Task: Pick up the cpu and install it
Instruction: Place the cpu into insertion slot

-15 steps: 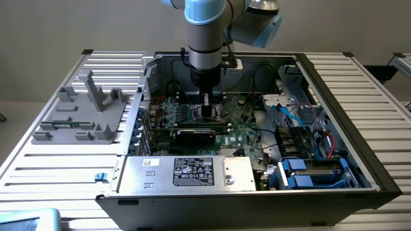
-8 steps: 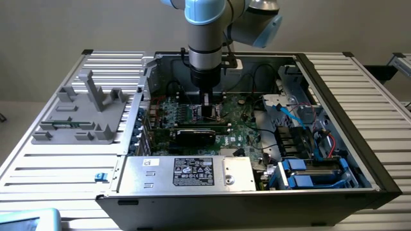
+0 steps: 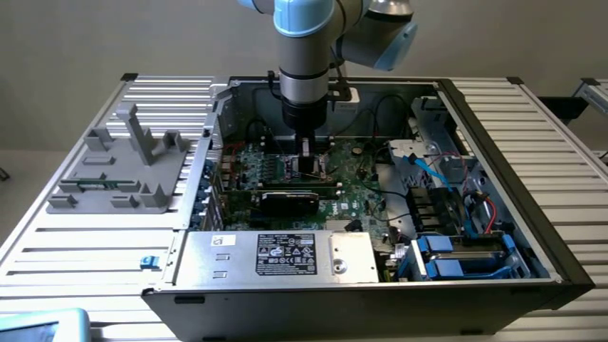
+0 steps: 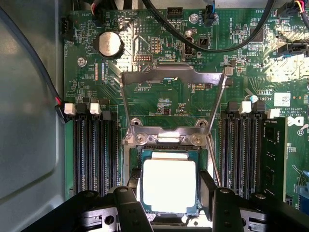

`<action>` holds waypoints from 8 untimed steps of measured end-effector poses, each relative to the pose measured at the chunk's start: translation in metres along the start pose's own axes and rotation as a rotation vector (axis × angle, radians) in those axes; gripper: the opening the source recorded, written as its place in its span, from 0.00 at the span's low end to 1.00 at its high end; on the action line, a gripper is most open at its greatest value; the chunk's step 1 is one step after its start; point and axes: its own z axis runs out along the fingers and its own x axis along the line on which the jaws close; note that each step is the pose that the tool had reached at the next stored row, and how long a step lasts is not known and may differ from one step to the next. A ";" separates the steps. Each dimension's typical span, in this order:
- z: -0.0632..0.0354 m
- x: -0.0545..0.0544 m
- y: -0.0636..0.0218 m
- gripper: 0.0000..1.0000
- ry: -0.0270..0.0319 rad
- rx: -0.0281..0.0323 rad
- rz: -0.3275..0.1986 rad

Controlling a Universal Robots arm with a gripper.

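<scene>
I had the arm reaching down into the open computer case [image 3: 532, 178], with the gripper [image 3: 306, 162] low over the middle of the motherboard [image 4: 164, 104]. In the wrist view the gripper [image 4: 171, 193] stood at a middling width, its two black fingers [image 4: 131, 205] set against opposite edges of the cpu [image 4: 169, 183]. As far as I could judge, it had the chip clamped between them.

The cpu lay flat, shiny lid up, inside the outline of the dark socket [image 4: 131, 164]. Whether it was seated or hanging just above the contacts I could not tell. The metal load plate [image 4: 174, 77] stood swung open just beyond the socket, and banks of memory slots [image 4: 94, 150] ran along either side.

My worry was alignment. If the chip was slightly turned or shifted against the socket walls, pressing down could bend the contacts beneath it. An uneven grip could tilt one edge down first and jam it. The fingers sat close to the socket frame, so widening them carelessly could knock the frame or drag the chip askew.
</scene>
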 end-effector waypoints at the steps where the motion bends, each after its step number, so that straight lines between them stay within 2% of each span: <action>1: 0.0000 0.000 0.0000 0.56 0.0000 0.0000 0.000; 8: 0.0000 0.000 0.0000 0.56 0.0000 0.0000 0.000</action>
